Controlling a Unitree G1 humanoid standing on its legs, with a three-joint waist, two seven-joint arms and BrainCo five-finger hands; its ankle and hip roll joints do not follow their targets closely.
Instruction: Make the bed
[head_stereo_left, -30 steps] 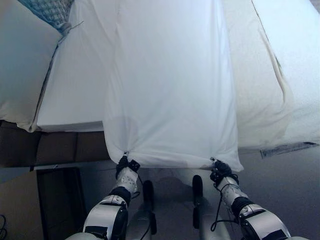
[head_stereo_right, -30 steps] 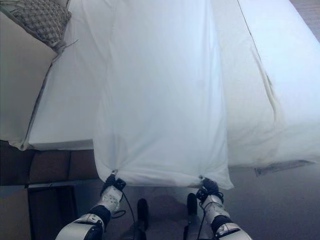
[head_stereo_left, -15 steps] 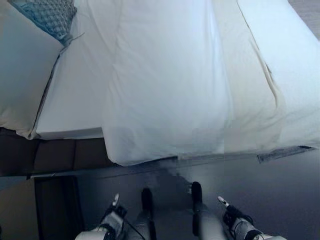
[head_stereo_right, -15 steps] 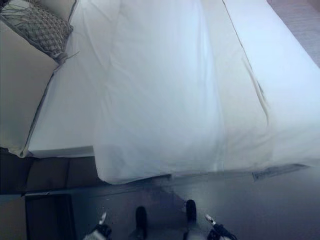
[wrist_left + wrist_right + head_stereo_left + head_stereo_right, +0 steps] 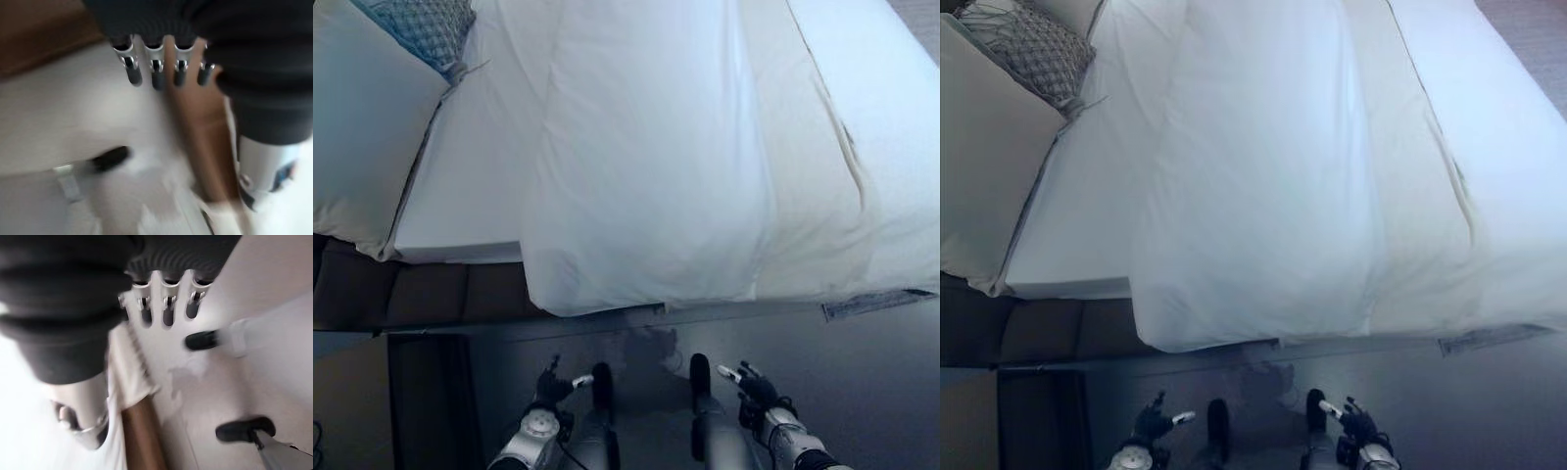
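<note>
White duvet (image 5: 646, 176) laid over bed, near edge overhanging; pillows (image 5: 362, 127) unarranged. Left hand (image 5: 551, 389) and right hand (image 5: 754, 387) low, fingers apart, holding nothing

White duvet (image 5: 646, 166) is lying flat along the bed (image 5: 460, 186), its near edge overhanging the mattress side; 2 pillows, 1 white (image 5: 357, 117) and 1 patterned (image 5: 421, 24), are resting at the left end.

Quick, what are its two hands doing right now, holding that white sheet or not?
Left hand: open, holding nothing, below the white sheet's edge.
Right hand: open, holding nothing, also off the sheet.
</note>
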